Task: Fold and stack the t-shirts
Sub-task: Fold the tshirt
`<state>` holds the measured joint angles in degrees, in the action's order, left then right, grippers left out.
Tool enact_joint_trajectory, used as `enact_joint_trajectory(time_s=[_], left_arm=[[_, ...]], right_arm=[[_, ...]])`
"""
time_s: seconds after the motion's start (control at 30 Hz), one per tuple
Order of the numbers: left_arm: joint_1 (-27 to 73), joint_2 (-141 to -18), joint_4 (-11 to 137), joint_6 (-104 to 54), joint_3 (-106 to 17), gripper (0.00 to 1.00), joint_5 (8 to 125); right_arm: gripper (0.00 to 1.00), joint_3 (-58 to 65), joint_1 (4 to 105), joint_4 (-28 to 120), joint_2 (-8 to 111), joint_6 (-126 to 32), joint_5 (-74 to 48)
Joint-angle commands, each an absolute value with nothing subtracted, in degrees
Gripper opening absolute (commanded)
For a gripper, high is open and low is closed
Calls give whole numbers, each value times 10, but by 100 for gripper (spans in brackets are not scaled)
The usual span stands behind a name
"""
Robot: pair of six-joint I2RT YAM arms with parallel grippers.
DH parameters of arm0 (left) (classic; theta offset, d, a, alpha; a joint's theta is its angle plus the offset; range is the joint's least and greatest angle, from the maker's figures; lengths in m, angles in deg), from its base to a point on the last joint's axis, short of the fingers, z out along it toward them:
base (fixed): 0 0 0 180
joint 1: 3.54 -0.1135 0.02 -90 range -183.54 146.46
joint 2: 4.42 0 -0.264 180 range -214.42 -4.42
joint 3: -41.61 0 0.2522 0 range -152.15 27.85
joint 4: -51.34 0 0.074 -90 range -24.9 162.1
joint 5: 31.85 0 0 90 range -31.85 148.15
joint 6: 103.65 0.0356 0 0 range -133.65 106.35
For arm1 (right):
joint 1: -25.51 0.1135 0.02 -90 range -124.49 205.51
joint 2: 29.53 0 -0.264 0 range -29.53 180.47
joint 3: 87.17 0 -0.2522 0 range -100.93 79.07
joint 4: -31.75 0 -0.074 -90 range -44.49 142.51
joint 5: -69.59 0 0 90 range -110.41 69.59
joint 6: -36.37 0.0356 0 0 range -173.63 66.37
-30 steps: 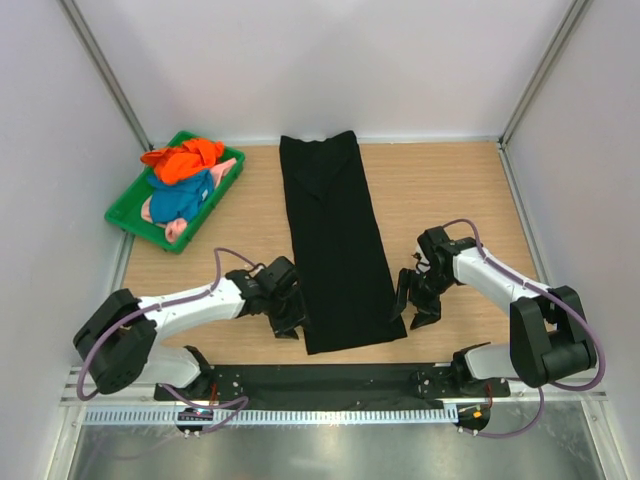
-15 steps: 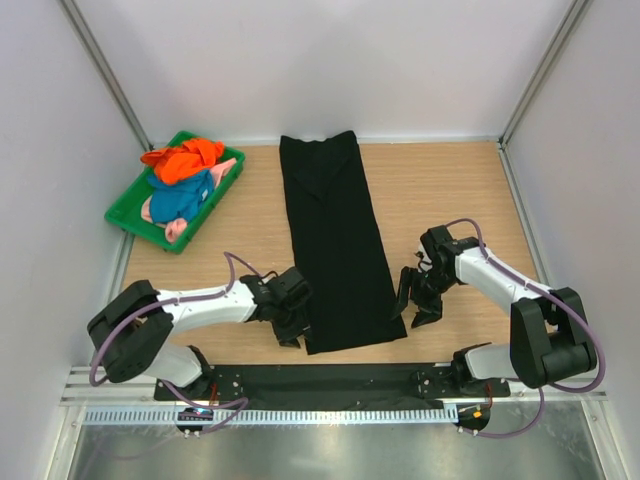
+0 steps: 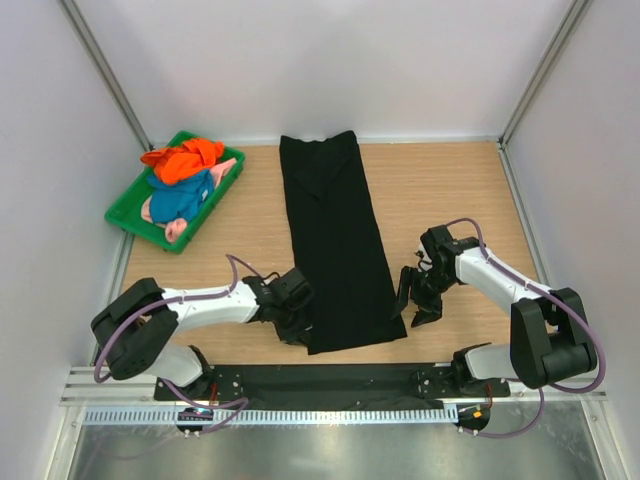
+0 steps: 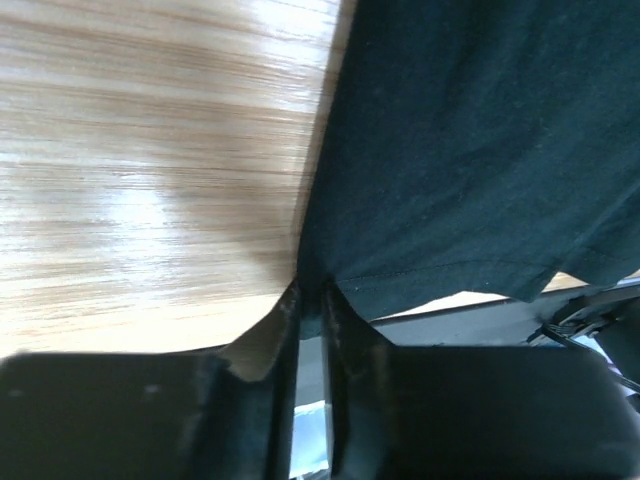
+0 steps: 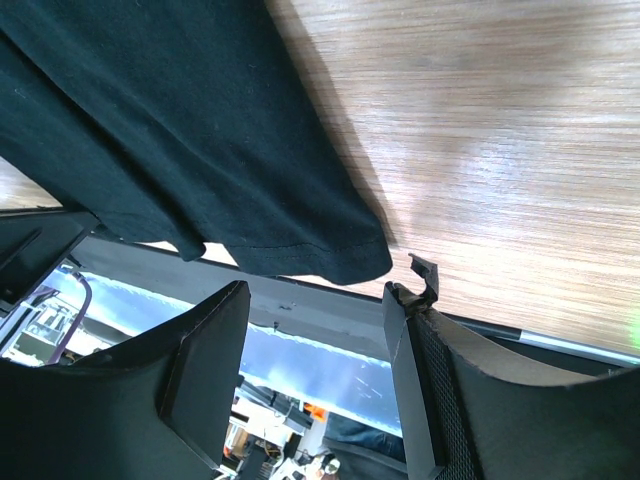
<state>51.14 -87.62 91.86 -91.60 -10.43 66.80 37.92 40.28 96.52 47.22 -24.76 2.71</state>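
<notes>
A long black t-shirt point(image 3: 335, 240) lies flat, folded into a strip, down the middle of the table. My left gripper point(image 3: 301, 330) sits at its near-left corner. In the left wrist view the jaws of this gripper point(image 4: 311, 300) are nearly together, with the black t-shirt's point(image 4: 470, 150) hem corner pinched between them. My right gripper point(image 3: 415, 303) stands open beside the near-right corner. From the right wrist, that corner of the black t-shirt point(image 5: 180, 120) lies just ahead of the right gripper's point(image 5: 315, 300) gap, untouched. Orange point(image 3: 185, 158), blue point(image 3: 185, 196) and pink point(image 3: 176, 229) t-shirts are bunched in the tray.
The green plastic tray point(image 3: 122, 216) sits at the far left by the left wall. White walls with metal posts close in the table on three sides. A black base rail point(image 3: 320, 380) runs along the near edge under both arms.
My left gripper moved down onto the black t-shirt's near-left corner and its jaws closed on the hem. The right arm and the shirt stayed put.
</notes>
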Motion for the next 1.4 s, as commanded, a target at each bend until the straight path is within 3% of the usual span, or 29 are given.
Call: enact_joint_trajectory(time_s=[0.0, 0.07, 0.43, 0.83, 0.87, 1.1, 1.37], left_arm=[[513, -867, 923, -924, -80, 10, 649], [510, -861, 931, -922, -74, 0, 643], [493, -763, 1067, -891, -68, 0, 593], [491, -724, 1056, -883, -41, 0, 604], [491, -723, 1057, -883, -41, 2, 603], [489, -700, 1092, -898, -40, 38, 586], [474, -715, 1057, -882, -21, 40, 605]], right_arm=[[63, 375, 400, 963, 468, -248, 29], [63, 377, 400, 964, 469, -246, 30], [63, 421, 445, 928, 462, -195, 33], [61, 489, 506, 789, 482, -143, 89], [61, 492, 508, 777, 486, -143, 92], [61, 498, 533, 746, 526, -143, 100], [59, 494, 550, 737, 550, -149, 86]])
